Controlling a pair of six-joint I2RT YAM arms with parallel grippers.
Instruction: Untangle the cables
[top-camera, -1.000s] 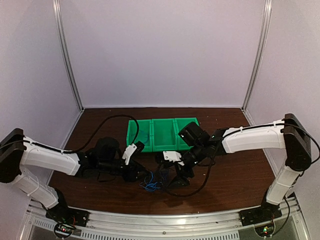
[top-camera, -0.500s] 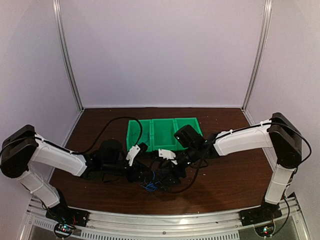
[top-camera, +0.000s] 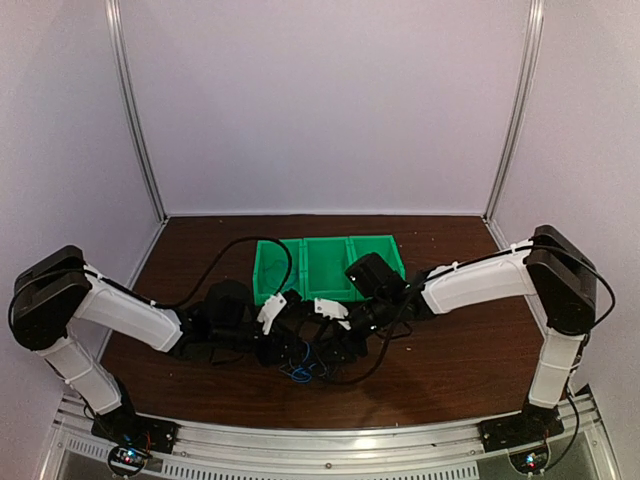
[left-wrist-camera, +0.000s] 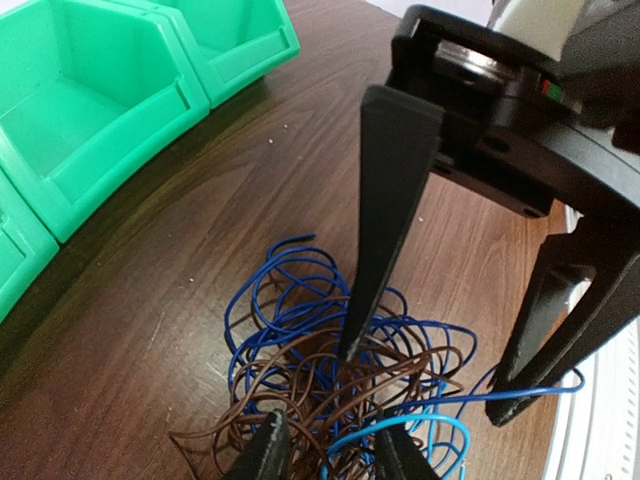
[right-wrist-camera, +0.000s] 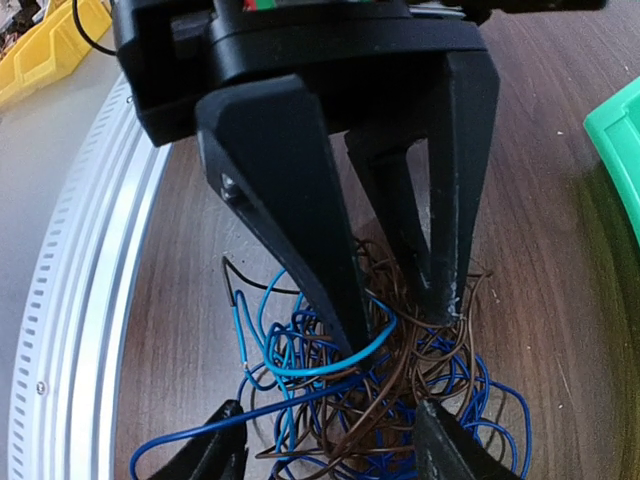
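**Item: cables** (left-wrist-camera: 320, 370). Thin blue and brown wires in one knotted heap.

**Place:** on the table (left-wrist-camera: 150, 300), near the middle of its near edge, between the bin (left-wrist-camera: 190, 95) and the rail (right-wrist-camera: 80, 250), apart from both.

**Left gripper** (right-wrist-camera: 393, 330): fingers part-way open, both tips planted in the heap with brown wires between them. A light-blue loop (right-wrist-camera: 300, 370) lies across one finger. Whether any wire is truly pinched cannot be told.

**Right gripper** (left-wrist-camera: 422, 385): fingers set wide. One tip is down in the middle of the heap and the other is out at its rim, on a blue strand (left-wrist-camera: 530, 392). Nothing is clamped.

**Step in hand (judged):** each gripper takes its own hold before any pulling apart.

**Handling notes (judged):**
- Each gripper should close on a single colour, not a mixed bunch; a bunch tightens the knot.
- One gripper should anchor while the other draws slowly, low over the table.
- The grippers face each other closely, so finger collision is a risk.

**Orientation:** the heap is roughly round, with no long axis of its own. The one clear line is the blue strand, which trails out toward the near edge, and bends back round the right gripper's outer finger.
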